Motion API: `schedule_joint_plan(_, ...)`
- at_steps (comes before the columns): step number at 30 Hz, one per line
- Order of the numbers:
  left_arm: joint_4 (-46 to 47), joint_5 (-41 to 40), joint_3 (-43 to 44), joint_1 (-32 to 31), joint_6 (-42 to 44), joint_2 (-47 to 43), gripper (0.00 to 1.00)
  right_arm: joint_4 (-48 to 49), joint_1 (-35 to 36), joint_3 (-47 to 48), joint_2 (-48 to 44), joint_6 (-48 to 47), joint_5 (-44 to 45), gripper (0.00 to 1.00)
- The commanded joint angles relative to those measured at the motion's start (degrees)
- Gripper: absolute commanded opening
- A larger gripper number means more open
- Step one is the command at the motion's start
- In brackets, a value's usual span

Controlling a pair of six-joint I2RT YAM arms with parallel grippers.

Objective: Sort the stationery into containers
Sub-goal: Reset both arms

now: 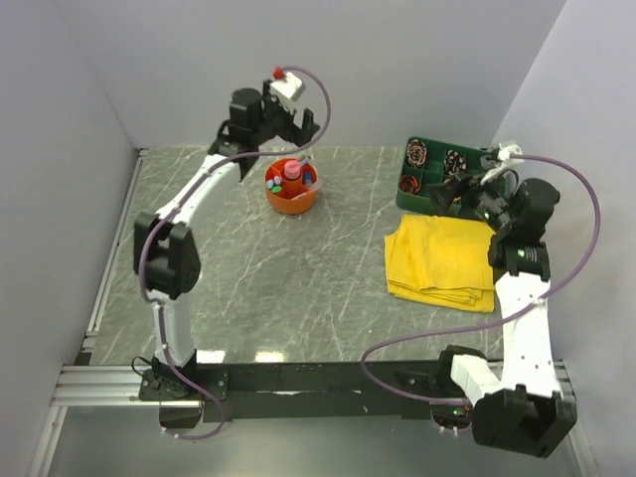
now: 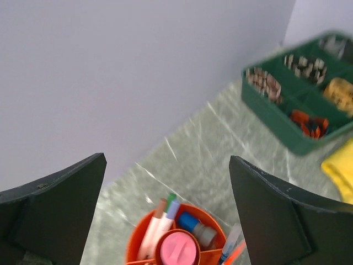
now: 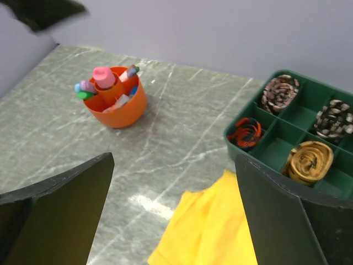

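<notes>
The round orange organiser (image 1: pixel 291 189) stands at the back of the table, left of centre. In it are a pink tube (image 2: pixel 178 249) in the centre cup, pens (image 2: pixel 160 222) with green, brown and pale blue caps, and a blue-capped item (image 2: pixel 192 221) in the ring. My left gripper (image 1: pixel 301 132) hangs above it, open and empty (image 2: pixel 167 165). The green tray (image 1: pixel 425 179) sits at the back right with coiled items in several cells (image 3: pixel 279 93). My right gripper (image 1: pixel 449 191) hovers over the tray's near edge, open, with nothing between its fingers (image 3: pixel 174 160).
A folded yellow cloth (image 1: pixel 442 262) lies just in front of the green tray, under the right arm. Grey walls close in the table at the back and on both sides. A metal rail runs along the left edge.
</notes>
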Motion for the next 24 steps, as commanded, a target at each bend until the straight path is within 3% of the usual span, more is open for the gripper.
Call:
schedule_joint_plan(1, -2.30, -3.60, -2.64, 1.46, 0.42, -12.81, 1.00, -3.31, 4.96, 7.72, 5.68, -2.70, 6.15, 1.00)
schedule_joint_plan(9, -9.95, -28.45, -16.37, 7.95, -8.69, -26.43, 0.99, -5.60, 22.79, 13.35, 14.38, -6.47, 23.39, 1.00)
schedule_joint_plan(12, -11.62, -29.71, -20.33, 11.73, -10.30, -29.16, 1.00, -7.26, 25.97, 18.00, 20.00, -4.73, 24.09, 1.00)
schedule_joint_plan(15, -12.50, -30.33, -23.41, 14.20, -9.86, -30.58, 0.99, -10.25, 28.79, 23.71, 25.19, 1.84, 31.55, 1.00)
schedule_joint_plan(19, -16.27, -29.63, -23.85, 17.71, -11.27, -29.96, 0.99, -8.68, 32.47, 25.40, 26.09, 6.79, 41.84, 1.00)
schedule_joint_plan(24, -16.54, -28.49, -25.17, 19.21, -13.38, -30.57, 0.99, -10.51, 36.34, 25.92, 24.16, 6.45, 45.02, 1.00)
